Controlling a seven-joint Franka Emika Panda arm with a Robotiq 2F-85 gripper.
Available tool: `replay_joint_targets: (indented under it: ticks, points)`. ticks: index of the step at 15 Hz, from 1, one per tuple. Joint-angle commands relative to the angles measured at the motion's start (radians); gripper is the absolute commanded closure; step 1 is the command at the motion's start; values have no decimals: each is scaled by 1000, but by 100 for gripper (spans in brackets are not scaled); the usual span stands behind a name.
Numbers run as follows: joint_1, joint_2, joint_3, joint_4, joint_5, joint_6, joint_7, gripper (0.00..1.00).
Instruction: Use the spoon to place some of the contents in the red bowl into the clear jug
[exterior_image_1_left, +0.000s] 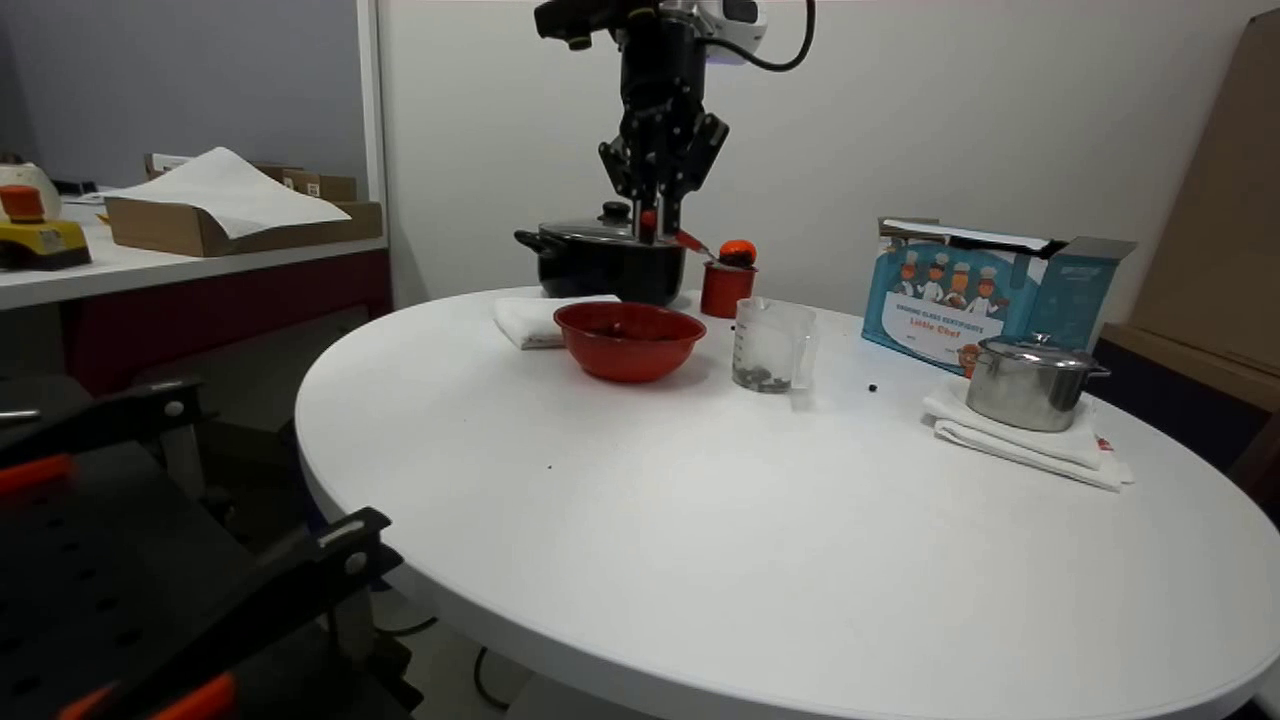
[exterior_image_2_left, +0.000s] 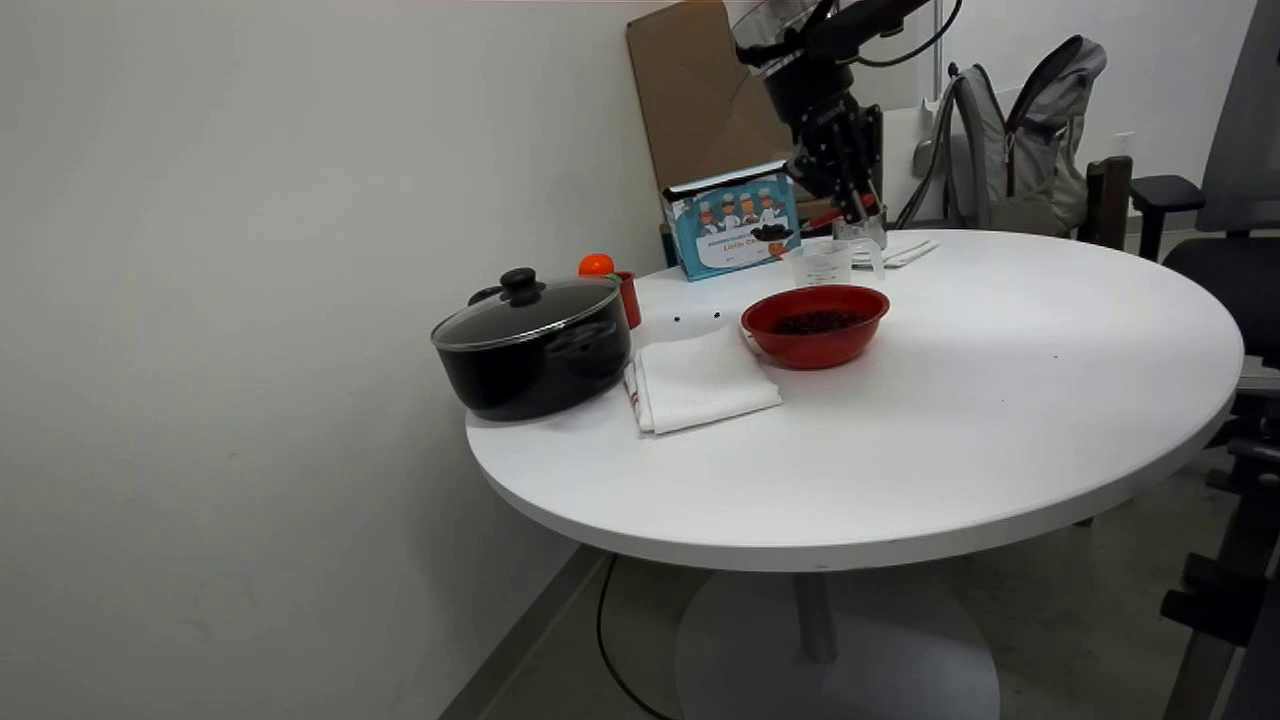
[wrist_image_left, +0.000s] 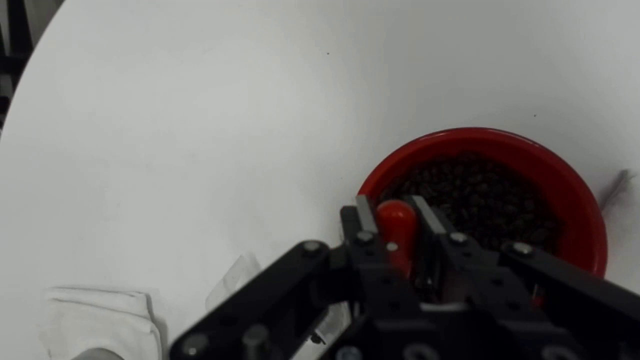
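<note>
The red bowl (exterior_image_1_left: 630, 350) (exterior_image_2_left: 812, 348) (wrist_image_left: 586, 215) stands on the table with dark beans in it. The clear jug (exterior_image_1_left: 768, 335) (exterior_image_2_left: 822, 266) stands beside it with a few dark beans at its bottom; in the wrist view the jug (wrist_image_left: 231, 282) is mostly hidden by the gripper. My gripper (exterior_image_1_left: 656, 230) (exterior_image_2_left: 863, 207) (wrist_image_left: 393, 205) is shut on the red handle of the spoon (exterior_image_1_left: 690, 241) (exterior_image_2_left: 824, 218) (wrist_image_left: 397, 222), above the table near bowl and jug. In an exterior view dark beans lie on the spoon's head. In the wrist view the head is hidden.
A black lidded pot (exterior_image_1_left: 610, 265) (exterior_image_2_left: 530, 355) and a red cup (exterior_image_1_left: 727, 292) with an orange item stand near the wall. White cloths (exterior_image_2_left: 700, 385) (wrist_image_left: 102, 320), a metal pot (exterior_image_1_left: 1030, 390) and a blue box (exterior_image_1_left: 940, 300) are on the table. Loose beans (exterior_image_1_left: 872, 387) lie about.
</note>
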Motion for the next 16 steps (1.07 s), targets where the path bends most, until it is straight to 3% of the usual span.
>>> replay_joint_targets:
  ticks: [1, 16]
  points:
    - [-4, 44, -19, 60, -3, -42, 40, 88]
    - [-39, 87, -38, 118, 51, -135, 54, 88]
